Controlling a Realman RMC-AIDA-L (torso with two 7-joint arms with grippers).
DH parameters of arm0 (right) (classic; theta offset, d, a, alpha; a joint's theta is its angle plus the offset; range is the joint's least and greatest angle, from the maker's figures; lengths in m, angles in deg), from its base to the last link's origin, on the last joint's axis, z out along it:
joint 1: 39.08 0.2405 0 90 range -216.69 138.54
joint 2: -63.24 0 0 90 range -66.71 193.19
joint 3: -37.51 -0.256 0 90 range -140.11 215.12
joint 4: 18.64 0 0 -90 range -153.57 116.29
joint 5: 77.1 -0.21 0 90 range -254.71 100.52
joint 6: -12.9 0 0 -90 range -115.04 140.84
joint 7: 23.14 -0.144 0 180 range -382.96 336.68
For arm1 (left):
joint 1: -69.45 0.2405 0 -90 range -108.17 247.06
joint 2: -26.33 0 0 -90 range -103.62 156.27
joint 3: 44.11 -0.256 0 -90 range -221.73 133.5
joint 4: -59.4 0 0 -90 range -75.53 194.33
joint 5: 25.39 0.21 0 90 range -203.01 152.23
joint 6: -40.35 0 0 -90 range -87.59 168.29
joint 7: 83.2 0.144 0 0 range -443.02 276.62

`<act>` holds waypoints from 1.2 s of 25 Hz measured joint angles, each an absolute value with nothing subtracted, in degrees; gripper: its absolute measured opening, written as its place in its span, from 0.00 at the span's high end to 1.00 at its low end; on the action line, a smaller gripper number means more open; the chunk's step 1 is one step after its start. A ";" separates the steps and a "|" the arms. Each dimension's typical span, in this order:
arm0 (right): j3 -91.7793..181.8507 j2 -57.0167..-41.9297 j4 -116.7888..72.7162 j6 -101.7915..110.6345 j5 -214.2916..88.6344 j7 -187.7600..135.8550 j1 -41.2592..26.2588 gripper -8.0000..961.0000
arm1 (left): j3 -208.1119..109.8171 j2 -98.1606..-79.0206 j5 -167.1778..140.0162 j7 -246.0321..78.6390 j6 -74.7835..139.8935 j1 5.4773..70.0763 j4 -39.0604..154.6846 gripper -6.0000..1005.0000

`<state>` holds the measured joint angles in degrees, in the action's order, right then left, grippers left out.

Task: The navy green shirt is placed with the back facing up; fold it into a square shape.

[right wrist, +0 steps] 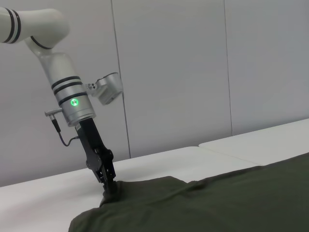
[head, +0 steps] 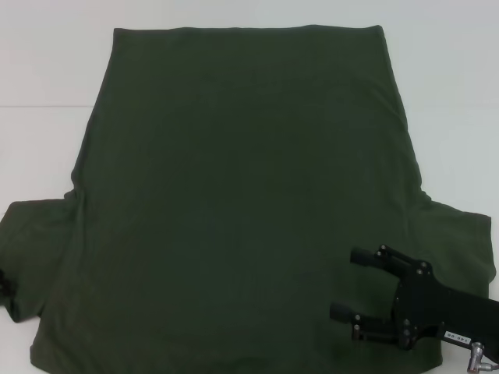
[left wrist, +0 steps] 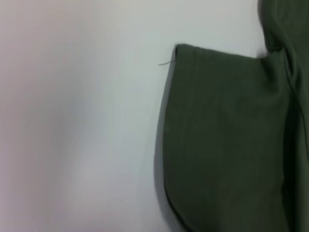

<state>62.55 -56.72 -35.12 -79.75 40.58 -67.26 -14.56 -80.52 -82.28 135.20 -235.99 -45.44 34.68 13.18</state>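
Observation:
The navy green shirt [head: 242, 195] lies flat on the white table, plain back up, hem at the far side and both sleeves spread near me. My right gripper [head: 345, 284] hovers over the shirt's near right part, beside the right sleeve [head: 460, 241]. It is open, its two fingers pointing left with only cloth below them. My left gripper [right wrist: 109, 187] shows in the right wrist view, tips down on the left sleeve [left wrist: 227, 140], closing on a small raised bunch of cloth. In the head view only a sliver of it shows at the left edge [head: 5, 282].
The white table [head: 47, 70] reaches past the shirt on the far side and to both sides. A seam in the tabletop [head: 39, 107] runs across at the far left. Grey wall panels [right wrist: 193, 63] stand behind the table.

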 joint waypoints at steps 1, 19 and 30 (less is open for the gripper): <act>62.55 -56.73 -35.14 -79.77 40.58 -67.26 -14.57 0.02 | -80.75 -82.37 135.20 -235.98 -45.45 34.61 13.12 0.75; 62.55 -56.67 -35.36 -80.36 40.59 -67.26 -14.65 0.02 | -82.15 -82.44 135.29 -236.21 -45.42 34.29 12.99 0.94; 62.55 -56.73 -35.30 -80.36 40.58 -67.26 -14.65 0.02 | -78.45 -82.05 134.71 -234.80 -46.03 34.73 13.28 0.95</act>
<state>62.55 -56.73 -35.30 -80.36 40.58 -67.26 -14.65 -78.45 -82.05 134.71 -234.80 -46.03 34.73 13.28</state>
